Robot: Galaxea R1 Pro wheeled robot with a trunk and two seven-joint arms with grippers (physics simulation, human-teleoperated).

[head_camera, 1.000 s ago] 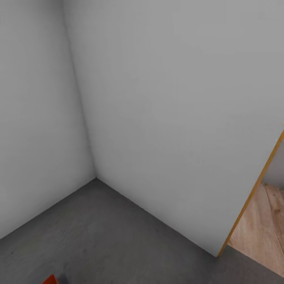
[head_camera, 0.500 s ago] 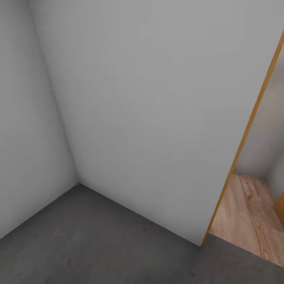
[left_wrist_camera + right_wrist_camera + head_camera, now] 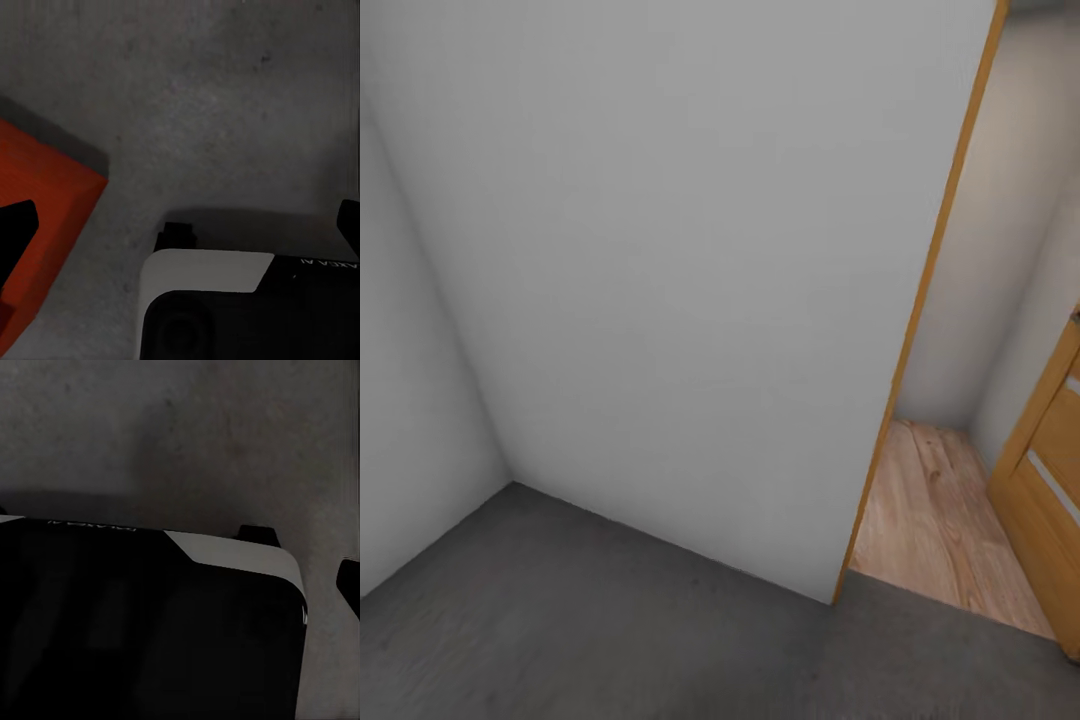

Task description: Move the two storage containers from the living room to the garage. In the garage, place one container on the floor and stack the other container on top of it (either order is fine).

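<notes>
An orange-red storage container [image 3: 52, 202] shows in the left wrist view as one corner, lying on the dark grey concrete floor [image 3: 225, 90] of the garage beside my base. My left gripper [image 3: 184, 225] is open, its dark fingertips [image 3: 19, 225] far apart at the picture's two sides, with nothing between them. One of them overlaps the container's edge in the picture. My right gripper [image 3: 180, 585] hangs over bare concrete. One of its fingertips [image 3: 349, 583] shows far out at the side, which looks open.
The head view faces a garage corner of pale grey walls [image 3: 660, 300] over the concrete floor [image 3: 610, 620]. To the right an orange-trimmed doorway [image 3: 920, 300] opens onto light wood planks [image 3: 930, 520], with a wooden door [image 3: 1050, 500] standing open. My black and white base [image 3: 150, 630] lies under both wrists.
The head camera has swung right: the corner slid left, and the doorway and plank floor show more widely, and the wooden door came into view. The orange corner at the bottom edge left the picture.
</notes>
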